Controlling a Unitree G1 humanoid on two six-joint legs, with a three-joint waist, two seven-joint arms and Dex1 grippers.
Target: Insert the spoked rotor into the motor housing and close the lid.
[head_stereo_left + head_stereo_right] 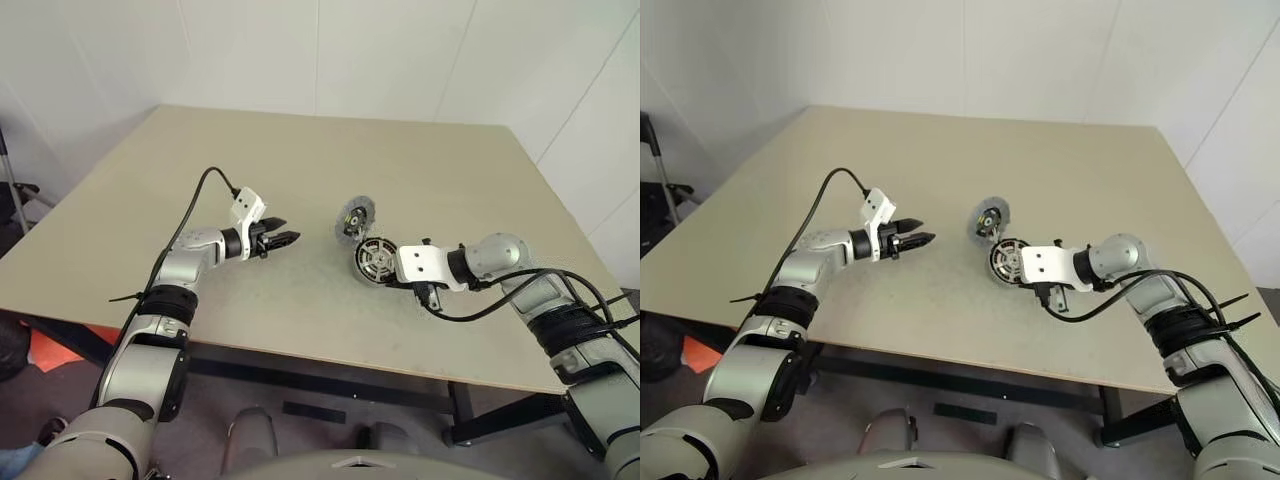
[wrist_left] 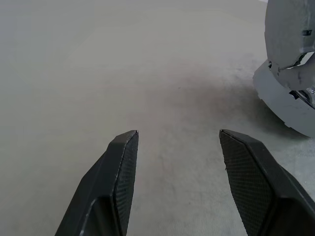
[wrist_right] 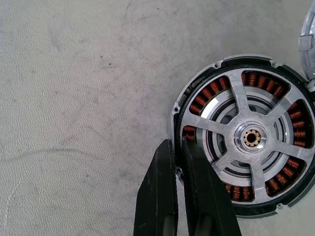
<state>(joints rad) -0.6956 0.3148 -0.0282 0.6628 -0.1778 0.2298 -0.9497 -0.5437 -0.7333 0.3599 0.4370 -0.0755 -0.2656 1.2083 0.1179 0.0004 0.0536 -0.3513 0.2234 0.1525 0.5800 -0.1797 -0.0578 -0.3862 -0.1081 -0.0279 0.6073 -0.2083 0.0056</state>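
- Two black fingers of my right gripper are squeezed nearly together, with only a rim's thickness between them.
- That rim belongs to the motor housing, a round black cup with copper-red windings ringed inside. One finger sits outside its wall, the other just inside over the windings.
- Seated in that cup is the spoked rotor, a silver face of broad spokes around a bright hub, with the copper coils showing through its windows.
- From the head views, the pair is tipped up, face toward the camera, at the tip of my right gripper near the middle of the table. I can't tell if its lower edge touches the surface.
- Just beyond it is the lid, a flat grey-silver ribbed disc with a dark centre. It also stands tilted and sits very close to the housing; whether they touch, I can't say.
- Over on the left, my left gripper hovers above the beige tabletop, fingers spread well apart with nothing between them.
- It points toward the housing and is well apart from it. Part of the grey lid sits at the edge of its wrist view.
- A black cable loops under my right wrist.
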